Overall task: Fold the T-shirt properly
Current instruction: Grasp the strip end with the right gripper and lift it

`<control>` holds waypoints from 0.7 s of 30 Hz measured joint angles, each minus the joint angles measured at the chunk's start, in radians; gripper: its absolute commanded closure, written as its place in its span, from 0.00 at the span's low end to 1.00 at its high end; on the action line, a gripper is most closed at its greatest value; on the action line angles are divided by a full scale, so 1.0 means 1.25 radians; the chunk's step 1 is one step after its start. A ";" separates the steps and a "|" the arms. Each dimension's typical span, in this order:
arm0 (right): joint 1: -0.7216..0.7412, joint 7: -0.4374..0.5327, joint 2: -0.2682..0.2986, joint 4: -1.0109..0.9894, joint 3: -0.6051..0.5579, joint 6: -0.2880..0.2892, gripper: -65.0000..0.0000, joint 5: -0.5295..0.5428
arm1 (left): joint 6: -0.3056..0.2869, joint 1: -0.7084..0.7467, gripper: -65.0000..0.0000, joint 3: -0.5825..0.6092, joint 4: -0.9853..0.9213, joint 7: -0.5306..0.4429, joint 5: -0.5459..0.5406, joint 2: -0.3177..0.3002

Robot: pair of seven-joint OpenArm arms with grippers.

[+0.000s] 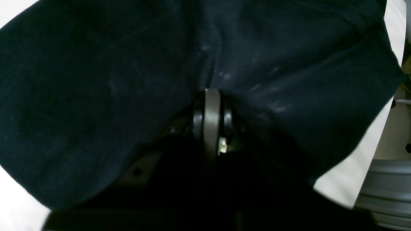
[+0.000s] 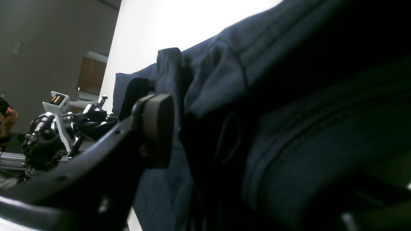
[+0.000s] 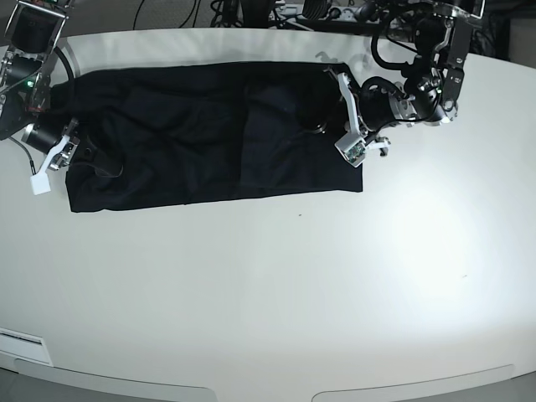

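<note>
- Base view: the T-shirt (image 3: 209,134) lies spread as a long dark band across the far part of the white table (image 3: 276,285), reaching from the left edge region to just right of the middle.
- Its near edge runs almost straight, and a fold line shows a little right of the cloth's middle, where one layer lies over another.
- The left gripper (image 3: 322,126) (on this view's right) sits at the right end of the cloth, well above the table, with the arm's joints stacked behind it toward the table's far right.
- From the left wrist view, black cloth (image 1: 128,80) bunches around the left gripper (image 1: 212,96), whose two dark fingers (image 1: 228,117) lie tight against a grey strip between them; it is clamped on the T-shirt.
- The right gripper (image 3: 92,159) (on the base view's left) rests at the left end of the cloth, near its near corner.
- From the right wrist view, one padded finger (image 2: 157,128) stands beside a raised fold of the T-shirt (image 2: 208,73); the other finger is hidden by dark cloth, so I cannot tell how the jaws stand.
- Beyond that finger, the other arm's joints (image 2: 48,134) show at the far end.
</note>
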 measured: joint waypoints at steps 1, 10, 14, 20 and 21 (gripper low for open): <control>0.001 -0.003 0.002 0.000 -0.002 -0.001 0.65 0.003 | 0.000 0.000 1.00 0.000 0.000 0.001 -0.004 0.000; -0.020 -0.053 0.060 0.088 -0.013 -0.037 1.00 -0.051 | -0.004 -0.004 1.00 0.000 0.000 0.024 -0.054 -0.002; -0.020 -0.067 0.109 0.200 -0.016 -0.037 1.00 -0.057 | -0.004 -0.023 0.87 0.000 0.016 0.029 -0.146 -0.002; -0.017 -0.061 0.178 0.338 -0.016 -0.037 1.00 -0.197 | -0.005 -0.066 0.66 -0.001 0.027 0.027 -0.186 -0.002; -0.019 -0.063 0.190 0.351 -0.017 -0.037 1.00 -0.238 | -0.004 -0.072 0.66 -0.001 0.027 0.027 -0.183 -0.002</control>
